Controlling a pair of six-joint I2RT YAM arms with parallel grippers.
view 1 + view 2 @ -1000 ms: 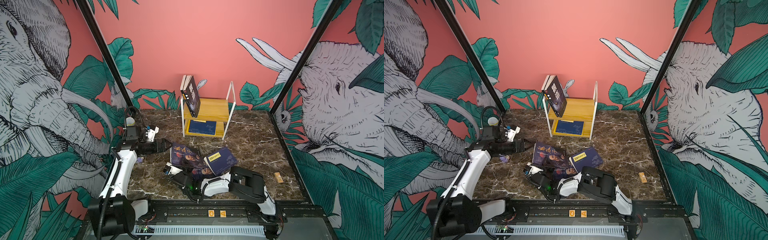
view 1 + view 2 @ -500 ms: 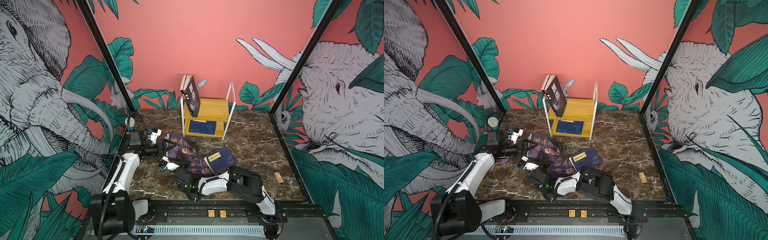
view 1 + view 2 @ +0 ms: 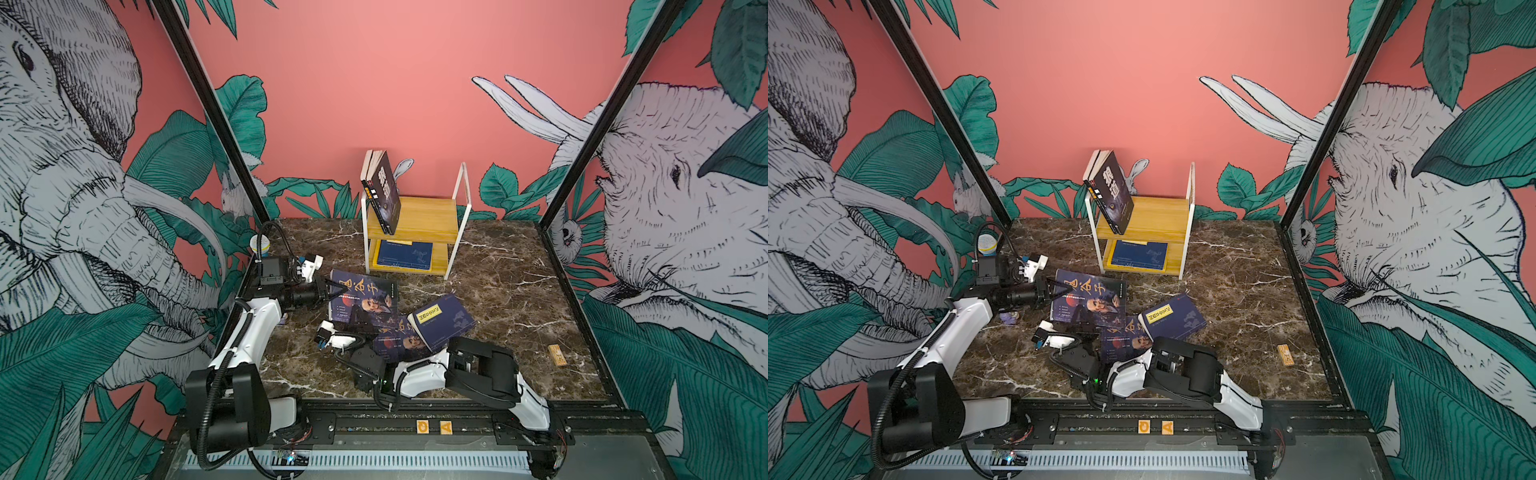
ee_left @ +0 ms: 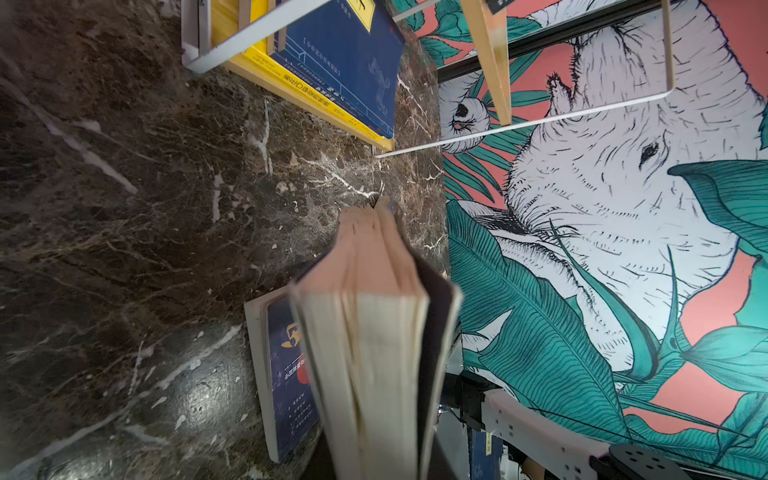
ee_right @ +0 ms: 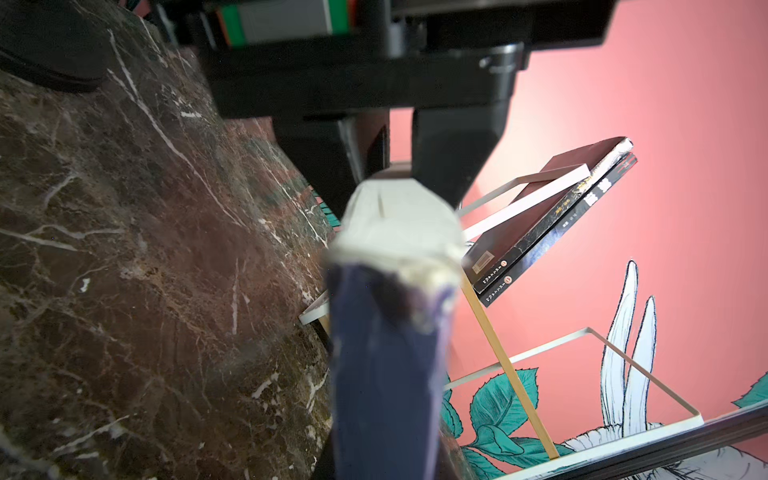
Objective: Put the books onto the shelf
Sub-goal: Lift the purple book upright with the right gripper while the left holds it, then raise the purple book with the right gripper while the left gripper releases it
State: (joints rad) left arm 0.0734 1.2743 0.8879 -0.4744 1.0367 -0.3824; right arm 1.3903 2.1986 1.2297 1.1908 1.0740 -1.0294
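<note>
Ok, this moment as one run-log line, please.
left end effector: shut on portrait book | right end effector: same book, grip unclear | shelf: books on both tiers

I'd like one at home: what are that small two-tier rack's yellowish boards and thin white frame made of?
The two-tier rack's yellowish boards look like matte wood or laminate: warm tan, no shine. Its thin white frame is probably painted metal: slim bars, smoothly bent corners.

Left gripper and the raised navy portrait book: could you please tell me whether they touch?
Touching. In the right wrist view the left gripper pinches the far edge of the navy portrait book between its black fingers.
</note>
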